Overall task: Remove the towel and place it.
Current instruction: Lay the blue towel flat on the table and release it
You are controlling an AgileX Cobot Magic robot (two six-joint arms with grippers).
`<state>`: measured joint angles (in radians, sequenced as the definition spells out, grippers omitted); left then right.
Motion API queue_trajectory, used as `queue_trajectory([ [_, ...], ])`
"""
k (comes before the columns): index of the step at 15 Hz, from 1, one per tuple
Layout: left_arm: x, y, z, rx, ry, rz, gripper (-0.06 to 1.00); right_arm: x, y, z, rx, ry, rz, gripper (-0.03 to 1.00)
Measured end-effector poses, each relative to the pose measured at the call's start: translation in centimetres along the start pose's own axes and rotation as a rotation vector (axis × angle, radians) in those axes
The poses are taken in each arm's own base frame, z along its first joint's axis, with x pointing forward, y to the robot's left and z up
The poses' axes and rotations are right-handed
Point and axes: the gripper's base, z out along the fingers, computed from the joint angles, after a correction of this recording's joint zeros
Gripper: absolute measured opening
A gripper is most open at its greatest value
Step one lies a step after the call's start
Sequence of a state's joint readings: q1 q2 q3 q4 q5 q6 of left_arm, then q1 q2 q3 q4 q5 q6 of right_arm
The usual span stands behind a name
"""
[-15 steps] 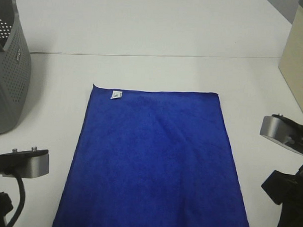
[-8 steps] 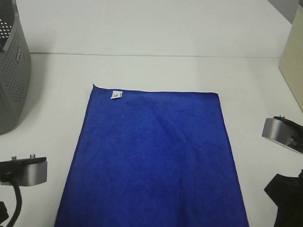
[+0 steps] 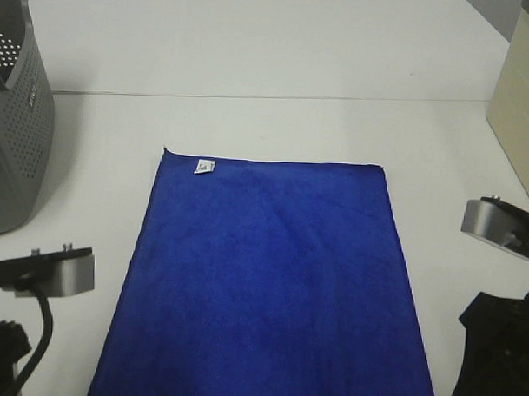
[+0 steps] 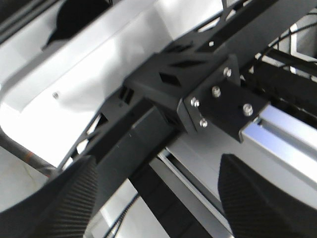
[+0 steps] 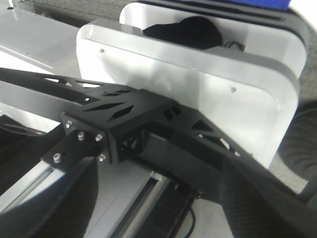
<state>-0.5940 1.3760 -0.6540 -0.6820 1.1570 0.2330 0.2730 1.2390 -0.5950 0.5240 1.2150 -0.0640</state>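
Observation:
The towel [image 3: 266, 276], royal blue with a small white tag [image 3: 204, 167] near its far left corner, lies flat and spread out on the white table [image 3: 267, 120]. Its near edge runs out of the bottom of the exterior view. My left arm [image 3: 58, 273] sits off the towel's near left edge and my right arm [image 3: 500, 225] off its near right edge, neither touching the cloth. The left gripper [image 4: 158, 208] and the right gripper [image 5: 158, 208] both point down at the robot's own black frame, open and holding nothing. A strip of towel shows at the top of the right wrist view, none in the left.
A grey perforated basket [image 3: 15, 111] stands at the far left edge of the table. A beige panel [image 3: 522, 103] rises at the far right. A seam [image 3: 268, 97] crosses the table beyond the towel.
The left arm dipped, then came back up a little toward the towel. The right arm drifted slightly right. The towel has not moved.

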Motion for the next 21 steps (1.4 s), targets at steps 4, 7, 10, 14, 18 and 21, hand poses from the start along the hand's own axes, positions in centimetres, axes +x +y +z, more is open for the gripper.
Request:
queue_trajectory([
  [4, -2.7, -1.1, -3.9, -0.187, -0.14, 0.072, 0.64, -2.3, 1.2, -4.8, 0.162, -0.178, -0.125, 0.68],
  [7, -4.1, -0.5, -6.7, -0.331, -0.257, 0.059, 0.64, -4.5, 1.8, -6.9, 0.178, -0.227, -0.123, 0.68],
  [10, -6.1, 2.7, -10.5, -0.343, -0.411, -0.064, 0.64, -7.4, -0.8, -9.5, 0.039, -0.295, -0.046, 0.68],
  [14, -9.8, 7.3, -13.8, -0.275, -0.504, -0.144, 0.64, -11.9, -4.4, -13.2, -0.14, -0.42, 0.003, 0.68],
  [18, -14.3, 9.2, -14.6, -0.152, -0.546, -0.144, 0.64, -15.7, -5.3, -15.8, -0.145, -0.493, -0.043, 0.68],
  [21, -17.7, 10.1, -14.6, -0.084, -0.567, -0.131, 0.64, -15.9, -5.0, -16.4, -0.154, -0.515, -0.052, 0.68],
])
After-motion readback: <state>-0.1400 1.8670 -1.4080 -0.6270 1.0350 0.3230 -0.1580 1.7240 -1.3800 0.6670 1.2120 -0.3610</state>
